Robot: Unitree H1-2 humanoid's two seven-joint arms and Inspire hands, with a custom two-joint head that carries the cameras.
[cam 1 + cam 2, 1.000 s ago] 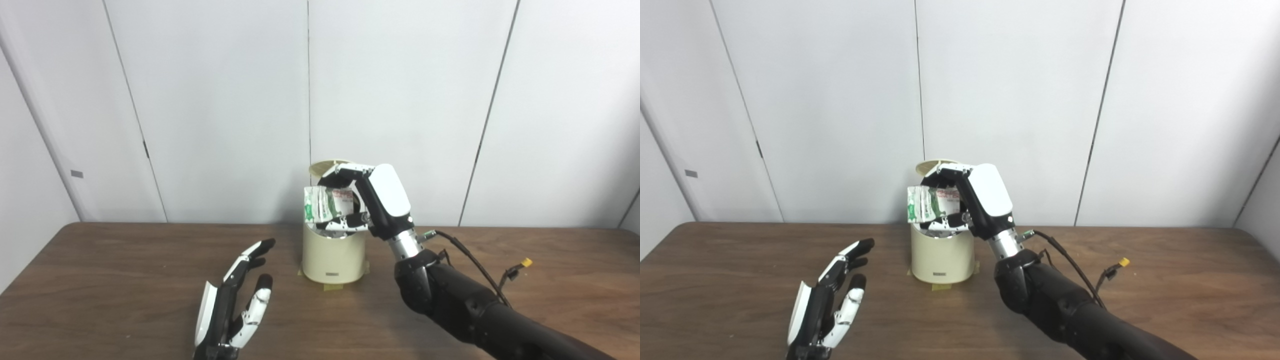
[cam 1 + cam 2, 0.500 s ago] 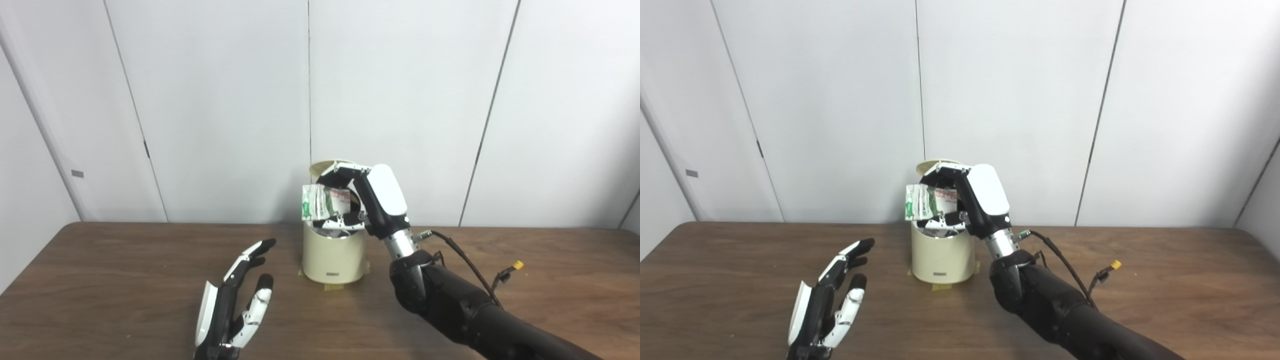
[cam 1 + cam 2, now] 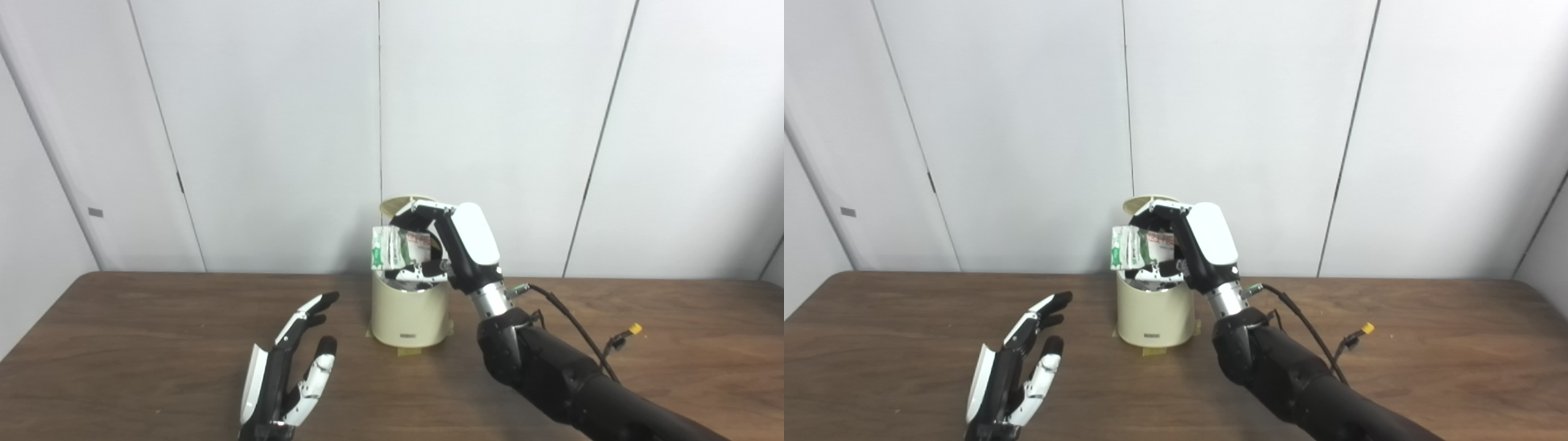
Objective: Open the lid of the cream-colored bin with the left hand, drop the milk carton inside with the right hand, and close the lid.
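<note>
No text can be read. The carton point(image 3: 395, 252) at frame centre bears green and red print, and the bin point(image 3: 407, 312) a small front label, both too blurred.

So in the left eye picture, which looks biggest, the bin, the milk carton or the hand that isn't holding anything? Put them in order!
1. Left hand, though it is nearest the camera, which inflates it.
2. Cream bin.
3. Milk carton, smallest, partly hidden by the right hand.

Each robot hand, left point(image 3: 285, 373) and right point(image 3: 456, 245), has a glossy white back shell over black fingers. Beside the right wrist's silver cylinder, a black cable point(image 3: 572, 321) ends in a yellow plug point(image 3: 636, 329).
</note>
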